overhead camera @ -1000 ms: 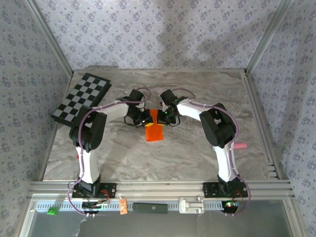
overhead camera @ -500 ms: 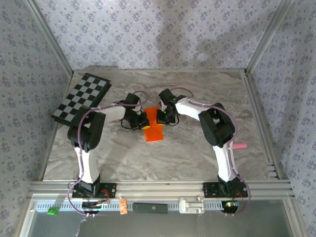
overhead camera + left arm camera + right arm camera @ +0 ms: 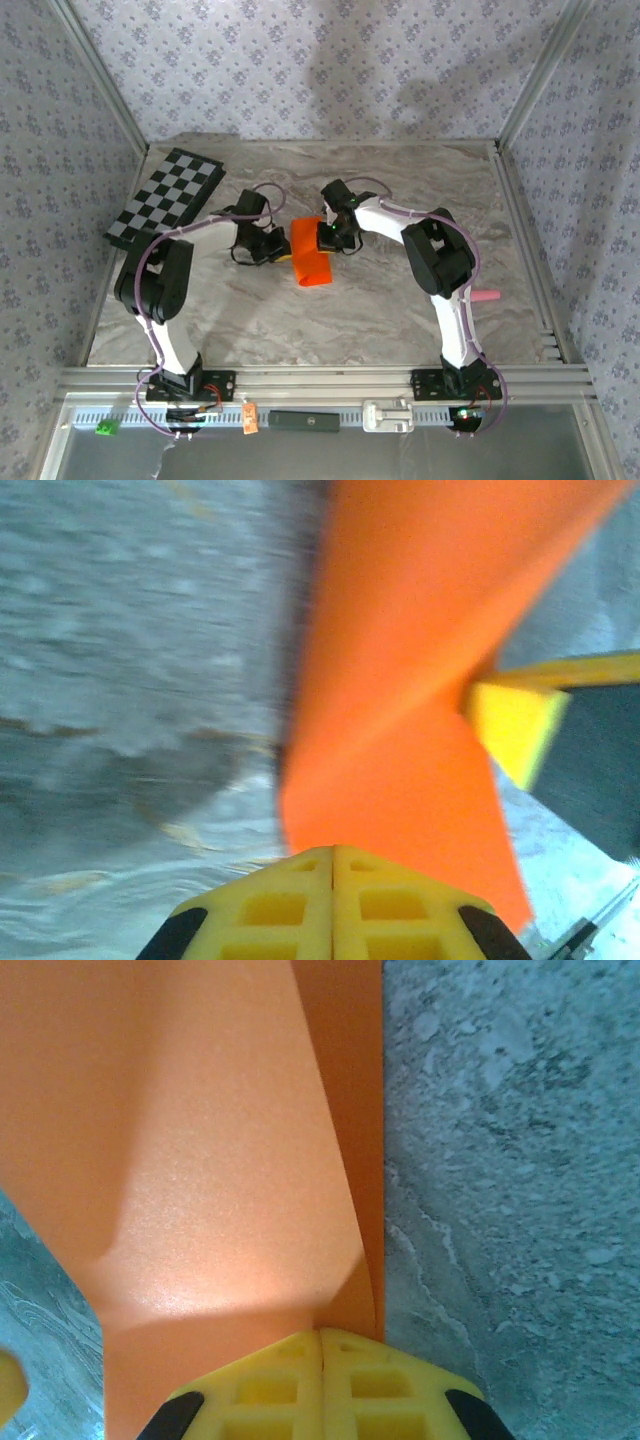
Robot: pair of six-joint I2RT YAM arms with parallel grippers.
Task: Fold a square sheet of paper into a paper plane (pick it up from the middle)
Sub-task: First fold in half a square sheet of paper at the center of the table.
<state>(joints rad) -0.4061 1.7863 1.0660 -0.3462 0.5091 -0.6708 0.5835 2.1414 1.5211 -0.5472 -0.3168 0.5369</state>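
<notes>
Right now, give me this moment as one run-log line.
phase: folding | left gripper: shut, empty, beside orange paper | right gripper: shut on same paper | paper: creased, between both grippers | checkerboard: far left, apart

The sheet is thin, plain, bright orange paper, folded into a narrow, longish shape with straight edges. It sits near the middle of the counter, its long axis running from near to far. The left hand is empty by its left edge and the right hand presses down on it near its right edge. From the right wrist, one layer overlaps another along a slanting edge, leaving a narrow strip on the right. From the left wrist, the paper is blurred and lifts off the counter, casting a shadow.
</notes>
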